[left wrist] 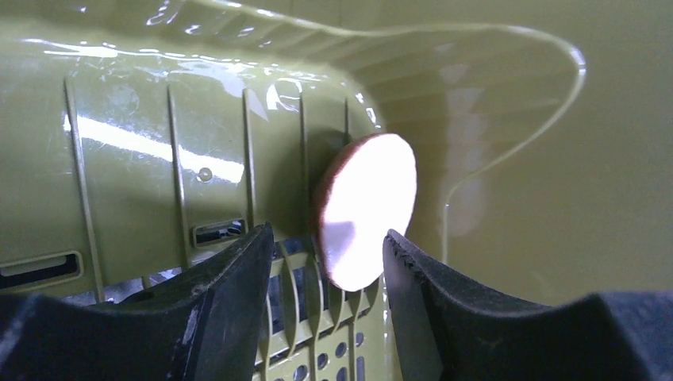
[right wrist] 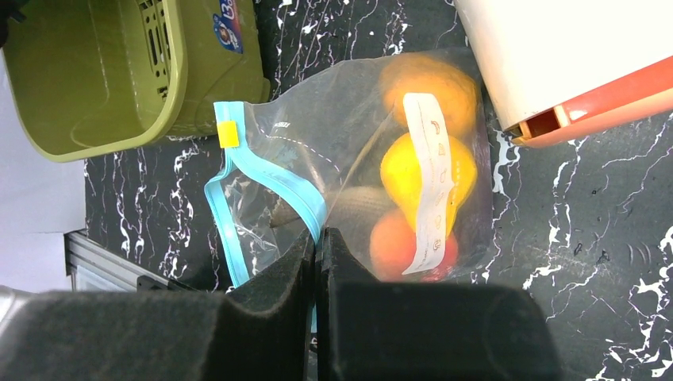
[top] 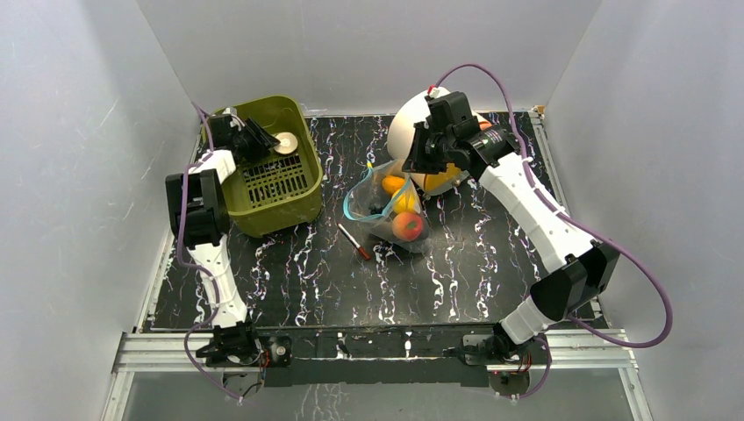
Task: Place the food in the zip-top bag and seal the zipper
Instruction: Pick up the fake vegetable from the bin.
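Only in top view: thin red-tipped pen (top: 354, 241) flat on tabletop, just near-left of clear crinkly zip-top bag (top: 390, 209); L arm stretched to far-left corner, R arm bent over centre-far.

Only from L wrist cam: left gripper (left wrist: 327, 234) w/ fingers about half open, flat pale round disc w/ brown rim (left wrist: 365, 210) btwn them, inside olive-green slotted plastic basket (left wrist: 159, 143); contact w/ either pad not clear, nor whether lying or leaning.

Only from R wrist cam: right gripper (right wrist: 317, 234) w/ fingers pressed together, tips on narrow teal-blue zipper (right wrist: 290, 190), sliver of teal in seam btwn pads, so pinching strip; yellow slider tab (right wrist: 228, 133) at strip's far-left end; two teal edges apart left of pinch, mouth open there.

In bag, centre of table: orange round fruit (right wrist: 428, 79) farthest, yellow fruit (right wrist: 413, 171) mid, red-orange peach (right wrist: 393, 246) nearest, dark greyish piece (right wrist: 357, 202) left of them, too blurred thru plastic to name; white printed label strip (right wrist: 432, 182) across front.

In basket, far corner: disc.

Just far-right of bag: cream-white rounded shell w/ orange-red edge (right wrist: 555, 55).

Black marble-look tabletop w/ white veins (top: 298, 272); plain pale walls (top: 351, 44) left, far, right; aluminium rail (top: 377, 338) along near edge
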You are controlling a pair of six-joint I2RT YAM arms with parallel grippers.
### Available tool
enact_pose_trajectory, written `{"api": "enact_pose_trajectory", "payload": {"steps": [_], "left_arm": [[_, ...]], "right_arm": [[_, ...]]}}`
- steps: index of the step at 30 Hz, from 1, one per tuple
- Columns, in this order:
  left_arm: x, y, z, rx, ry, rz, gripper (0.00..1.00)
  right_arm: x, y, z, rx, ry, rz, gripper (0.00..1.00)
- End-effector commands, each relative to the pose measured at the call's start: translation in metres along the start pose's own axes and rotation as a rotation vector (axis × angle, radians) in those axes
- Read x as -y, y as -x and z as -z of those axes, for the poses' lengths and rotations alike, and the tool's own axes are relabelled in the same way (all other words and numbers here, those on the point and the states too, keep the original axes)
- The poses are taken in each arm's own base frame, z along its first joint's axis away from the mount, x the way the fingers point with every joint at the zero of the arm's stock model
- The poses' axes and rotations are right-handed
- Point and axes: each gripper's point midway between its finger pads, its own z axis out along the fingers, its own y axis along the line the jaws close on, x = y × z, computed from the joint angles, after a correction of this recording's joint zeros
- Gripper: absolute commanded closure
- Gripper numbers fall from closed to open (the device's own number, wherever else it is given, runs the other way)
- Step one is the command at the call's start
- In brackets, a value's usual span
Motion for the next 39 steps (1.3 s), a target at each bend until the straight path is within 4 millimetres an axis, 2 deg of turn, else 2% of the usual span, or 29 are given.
{"api": "enact_pose_trajectory", "payload": {"steps": [1,6,9,15,21,26,35,39], "left_arm": [[0.013,0.017,-0.002,0.037,-0.037,-0.024,0.49],[0.013,0.015,-0.010,0.035,-0.056,-0.012,0.51],[0.017,0.016,-0.014,0.039,-0.077,-0.013,0.58],[0.027,0.023,-0.011,0.055,-0.112,-0.013,0.75],[0.033,0.026,-0.008,0.063,-0.132,-0.008,0.99],[0.038,0.027,0.000,0.064,-0.128,0.003,1.00],[0.045,0.023,0.034,0.067,-0.083,-0.004,1.00],[0.057,0.029,0.050,0.088,-0.091,-0.006,1.00]], "right_arm": [[-0.015,0.029,0.014,0.092,0.034,0.002,1.00],[-0.014,0.030,0.012,0.089,0.028,0.006,1.00],[-0.013,0.030,0.012,0.090,0.021,0.006,1.00],[-0.014,0.032,0.012,0.094,0.023,0.006,1.00],[-0.014,0.032,0.013,0.099,0.022,0.005,1.00],[-0.013,0.032,0.015,0.103,0.019,0.004,1.00],[-0.013,0.031,0.017,0.108,0.026,0.003,1.00],[-0.013,0.029,0.019,0.109,0.029,0.005,1.00]]}}
